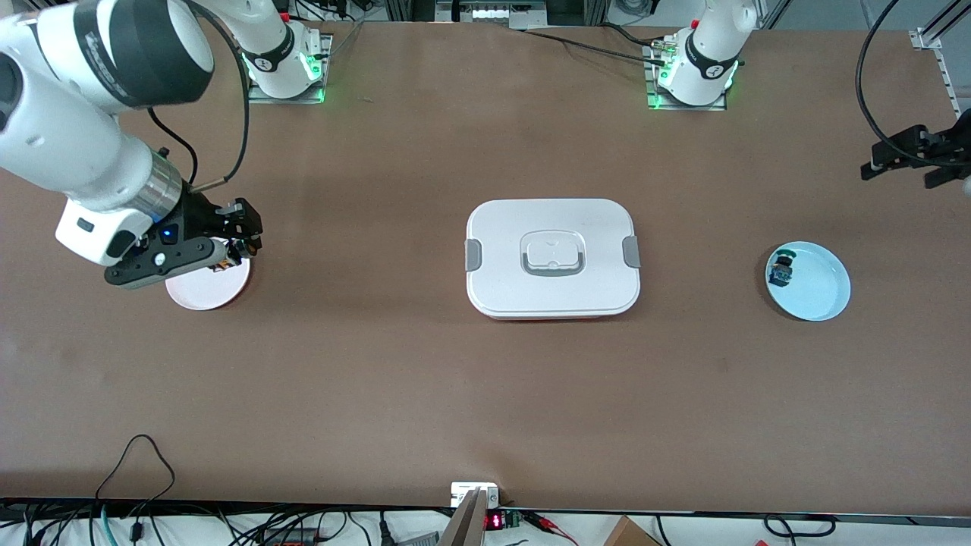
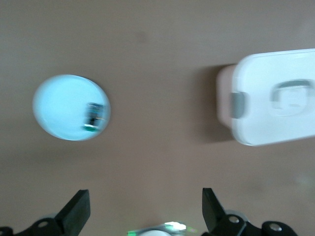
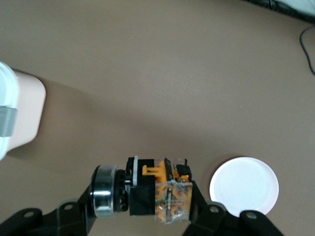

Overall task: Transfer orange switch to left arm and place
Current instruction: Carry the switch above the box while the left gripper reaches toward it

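Note:
The orange switch (image 1: 225,263), black with an orange terminal end and a silver ring, is held in my right gripper (image 1: 239,246) high up near the pink plate (image 1: 205,292) at the right arm's end of the table. The right wrist view shows the switch (image 3: 157,194) clamped sideways by that gripper (image 3: 142,204), with the plate (image 3: 244,186) beside it. The white box (image 1: 554,299) sits closed at the table's middle and also shows in the left wrist view (image 2: 275,103). My left gripper (image 1: 903,173) waits open and empty over the left arm's end of the table, and the left wrist view (image 2: 145,211) shows nothing in it.
A light blue plate (image 1: 823,292) at the left arm's end holds a small switch with a green/blue top (image 1: 780,271). The left wrist view shows this plate (image 2: 59,105) and switch (image 2: 93,117). Cables lie along the table edge nearest the front camera.

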Robot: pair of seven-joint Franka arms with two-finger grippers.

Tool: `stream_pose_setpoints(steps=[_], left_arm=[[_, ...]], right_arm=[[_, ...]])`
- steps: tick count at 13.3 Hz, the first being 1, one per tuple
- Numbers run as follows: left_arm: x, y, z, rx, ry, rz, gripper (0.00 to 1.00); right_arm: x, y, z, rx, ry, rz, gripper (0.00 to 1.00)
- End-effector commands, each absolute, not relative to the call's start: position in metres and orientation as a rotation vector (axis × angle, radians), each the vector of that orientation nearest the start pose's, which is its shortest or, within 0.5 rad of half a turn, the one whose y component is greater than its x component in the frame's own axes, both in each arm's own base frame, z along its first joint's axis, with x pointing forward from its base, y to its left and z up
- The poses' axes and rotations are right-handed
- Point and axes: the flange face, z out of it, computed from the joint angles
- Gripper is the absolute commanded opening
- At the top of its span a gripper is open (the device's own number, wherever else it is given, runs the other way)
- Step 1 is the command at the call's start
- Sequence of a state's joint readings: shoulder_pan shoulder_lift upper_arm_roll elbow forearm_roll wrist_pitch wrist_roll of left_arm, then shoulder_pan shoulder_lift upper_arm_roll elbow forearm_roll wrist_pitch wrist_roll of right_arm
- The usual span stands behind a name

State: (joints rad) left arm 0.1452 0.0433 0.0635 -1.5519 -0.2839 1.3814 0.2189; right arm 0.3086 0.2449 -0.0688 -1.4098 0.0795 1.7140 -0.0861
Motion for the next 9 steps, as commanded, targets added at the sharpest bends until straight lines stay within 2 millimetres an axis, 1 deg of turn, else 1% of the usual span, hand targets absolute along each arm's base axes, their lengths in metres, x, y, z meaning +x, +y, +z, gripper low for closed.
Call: stream_pose_setpoints(steps=[1, 2, 3, 4, 5, 6, 7, 8, 9], left_arm=[[0.554, 0.110, 0.556, -3.808, 0.002, 0.539, 1.00], [0.558, 0.114, 0.530, -3.946, -0.070, 0.772, 1.00], [0.565, 0.111, 0.507, -4.035, -0.186, 0.988, 1.00], [0.575, 0.109, 0.492, -4.125, -0.261, 1.118, 1.00], [0.583, 0.103, 0.486, -4.204, -0.254, 1.167, 1.00], [0.590, 0.094, 0.485, -4.274, -0.237, 1.181, 1.00], [0.597, 0.081, 0.486, -4.352, -0.189, 1.192, 1.00], [0.606, 0.059, 0.487, -4.431, -0.117, 1.214, 1.00], [0.619, 0.034, 0.487, -4.501, -0.090, 1.201, 1.00]], right_arm=[[0.602, 0.181, 0.608, -2.935, -0.571, -0.152, 0.08], [0.596, 0.185, 0.618, -2.857, -0.656, -0.174, 0.08], [0.595, 0.190, 0.621, -2.803, -0.736, -0.194, 0.08], [0.596, 0.192, 0.621, -2.767, -0.792, -0.204, 0.08], [0.597, 0.198, 0.622, -2.694, -0.866, -0.243, 0.08], [0.598, 0.205, 0.624, -2.604, -0.930, -0.291, 0.08], [0.598, 0.214, 0.622, -2.511, -0.990, -0.320, 0.07], [0.598, 0.225, 0.616, -2.412, -1.048, -0.334, 0.07], [0.598, 0.234, 0.611, -2.322, -1.094, -0.363, 0.07]])
